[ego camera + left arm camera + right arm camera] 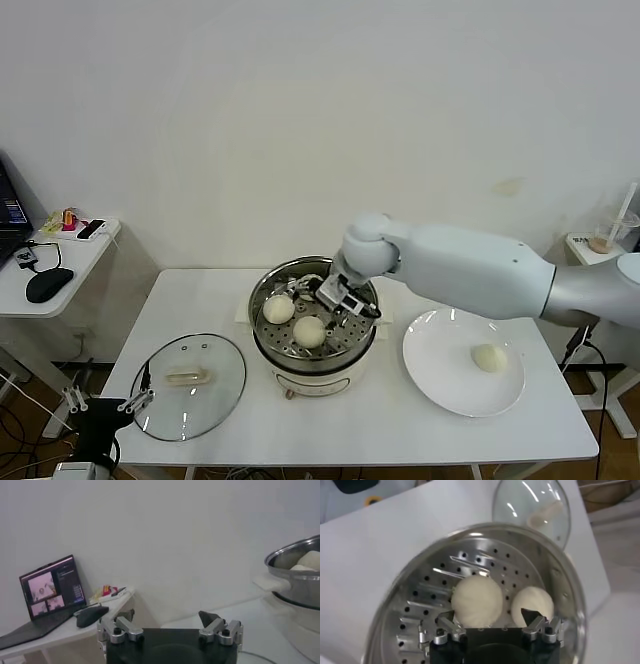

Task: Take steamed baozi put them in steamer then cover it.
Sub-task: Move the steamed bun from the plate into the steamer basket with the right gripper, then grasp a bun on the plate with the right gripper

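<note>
**Steamer loading: three buns in, one on the plate**

- Right gripper (337, 297): hangs inside the mouth of the steamer (268, 340), jaws spread wide and holding nothing. Judged to be there because it has let a bun go onto the perforated tray.
- Steamed baozi, in steamer: three visible. One (476, 601) lies on the tray just ahead of the right gripper's fingertips, apart from them; the second (532, 604) sits beside the first, near one fingertip; the third is partly hidden behind the gripper.
- Steamed baozi, waiting: one (489, 357) on the white plate (437, 380), well off to the arm's outer side, placed within easy reach for the next pick. No fifth bun shows.
- Cover (190, 386): flat on the table (400, 435), on the far side of the steamer from the plate, leaving the pot open for loading.
- Left gripper (170, 627): parked above the table's edge near the cover, jaws wide, empty; presumably kept for the lid.
</note>
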